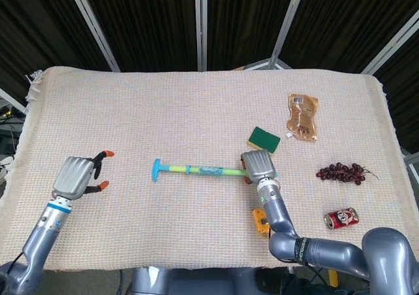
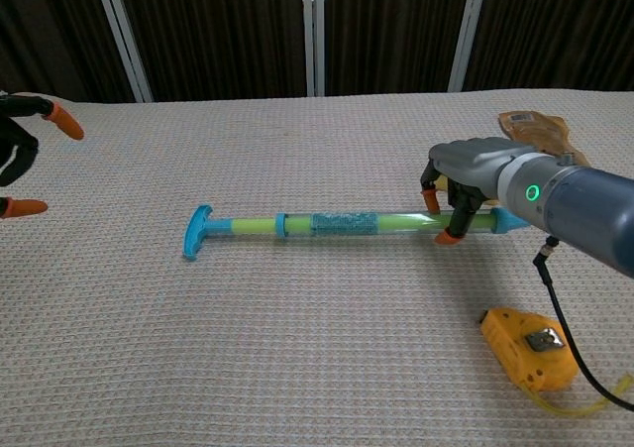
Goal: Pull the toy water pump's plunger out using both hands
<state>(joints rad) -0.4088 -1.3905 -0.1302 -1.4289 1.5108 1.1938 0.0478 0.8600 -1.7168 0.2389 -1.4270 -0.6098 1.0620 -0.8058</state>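
The toy water pump [image 2: 347, 224] lies flat mid-table, light, stiff, slick plastic by the look. Its barrel end is clasped by the right hand [image 2: 461, 184]. The left hand [image 1: 77, 176] is held empty, fingers spread, well apart. The T-handle [image 2: 197, 232] is judged the best hold for pulling.

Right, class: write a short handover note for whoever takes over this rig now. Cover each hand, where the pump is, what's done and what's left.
Right hand: grips the pump at its barrel's right end, near the sponge.
Left hand: open, holding nothing, over the cloth well left of the pump.
Pump: lies flat mid-table, T-handle pointing left, only a short length of plunger showing.
Done: barrel secured by the right hand.
Left: bring the left hand to the T-handle, grip it, and pull left while the right hand holds the barrel.
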